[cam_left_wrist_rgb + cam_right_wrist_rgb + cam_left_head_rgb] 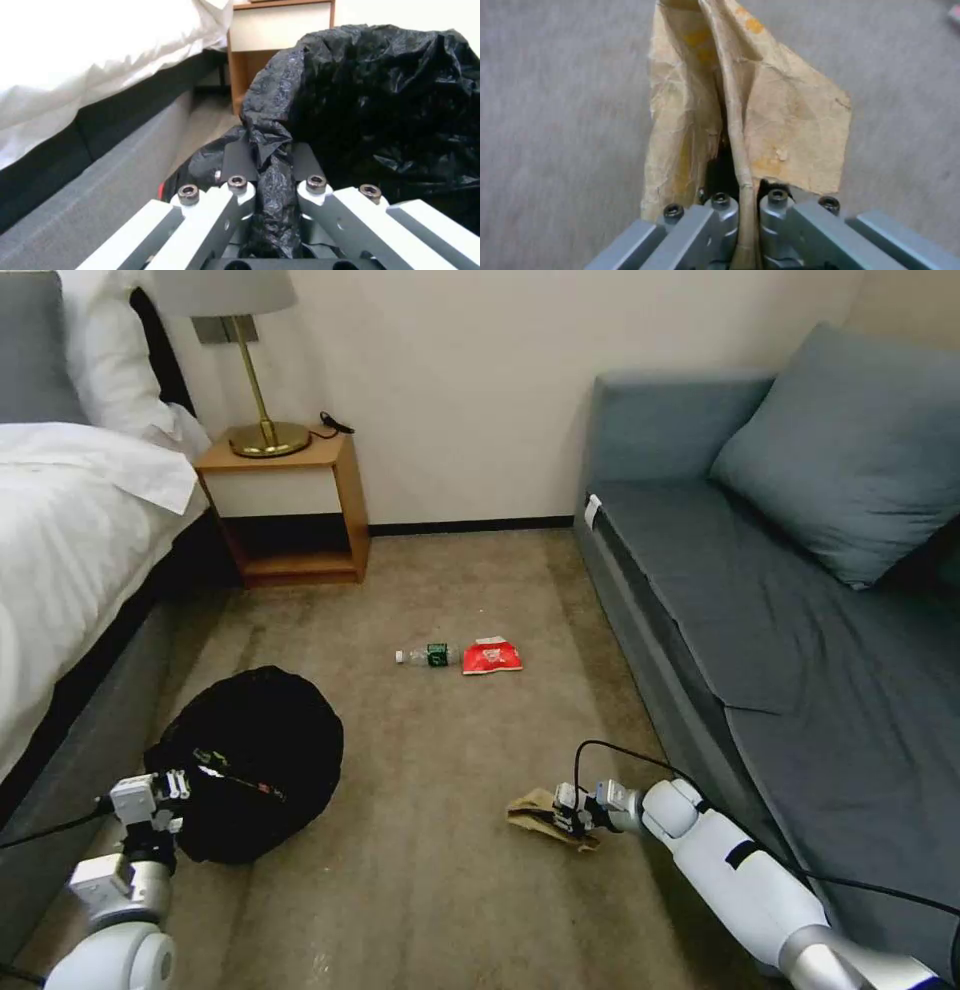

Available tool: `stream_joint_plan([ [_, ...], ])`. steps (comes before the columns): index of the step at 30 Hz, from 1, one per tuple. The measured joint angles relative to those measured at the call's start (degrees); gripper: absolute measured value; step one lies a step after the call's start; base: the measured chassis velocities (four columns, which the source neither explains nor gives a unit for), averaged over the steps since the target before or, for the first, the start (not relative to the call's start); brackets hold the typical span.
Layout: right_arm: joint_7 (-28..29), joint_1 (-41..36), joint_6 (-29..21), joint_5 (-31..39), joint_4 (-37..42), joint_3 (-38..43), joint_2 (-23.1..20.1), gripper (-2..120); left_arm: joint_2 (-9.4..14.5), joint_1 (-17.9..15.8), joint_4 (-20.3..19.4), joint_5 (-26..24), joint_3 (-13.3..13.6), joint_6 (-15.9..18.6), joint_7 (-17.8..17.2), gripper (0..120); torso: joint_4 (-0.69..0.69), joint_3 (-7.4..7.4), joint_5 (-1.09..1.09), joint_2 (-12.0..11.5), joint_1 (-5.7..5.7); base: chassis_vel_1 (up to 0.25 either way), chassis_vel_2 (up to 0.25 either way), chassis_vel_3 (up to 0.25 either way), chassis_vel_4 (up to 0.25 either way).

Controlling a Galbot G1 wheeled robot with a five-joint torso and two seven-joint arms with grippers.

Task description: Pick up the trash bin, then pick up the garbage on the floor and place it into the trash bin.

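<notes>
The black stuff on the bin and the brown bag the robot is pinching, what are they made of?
The black liner on the trash bin looks like thin glossy plastic film: it crinkles into tiny shiny wrinkles where the left gripper pinches it. The brown bag in the right gripper looks like matte paper: sharp creases, a torn edge, and yellowish blotches that may be grease.

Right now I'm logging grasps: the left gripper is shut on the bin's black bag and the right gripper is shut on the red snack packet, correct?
Not quite. The right gripper is shut on the brown paper bag, as the right wrist view shows; the red snack packet lies apart on the carpet. The left gripper is indeed shut on the bin's black bag.
</notes>
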Motion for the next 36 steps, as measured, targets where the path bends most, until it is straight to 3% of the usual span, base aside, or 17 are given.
stream_joint_plan([
  [9,3.56,0.47,-3.51,14.09,12.83,-3.39,0.47,0,0.01,0.11,-0.47,0.00,0.40,-0.11,0.12,5,0.00,0.00,0.00,0.00,0.00,0.000,0.000,0.000,0.000],
  [13,9.60,1.63,-6.12,23.99,20.52,-8.06,1.43,0,-0.34,0.16,-0.84,0.29,0.75,-0.11,0.14,5,0.00,0.00,-0.01,0.00,0.00,0.000,0.000,0.000,0.000],
  [23,25.79,4.78,-7.96,36.67,31.41,-20.14,5.55,0,-1.46,0.52,-1.20,0.97,1.12,-0.32,0.37,5,0.01,0.00,-0.01,0.00,0.00,0.000,0.000,0.000,0.000],
  [29,30.34,6.11,-6.97,40.27,32.70,-24.93,8.96,0,-1.95,0.53,-1.22,1.08,1.36,-0.36,0.47,5,0.01,0.00,-0.01,0.00,0.00,0.000,0.000,0.000,0.000],
  [36,32.64,8.10,-4.58,41.83,28.53,-28.69,14.67,0,-2.62,0.35,-1.36,1.32,1.90,-0.37,0.53,5,0.01,0.00,-0.01,0.00,0.00,0.000,0.000,0.000,0.000],
])
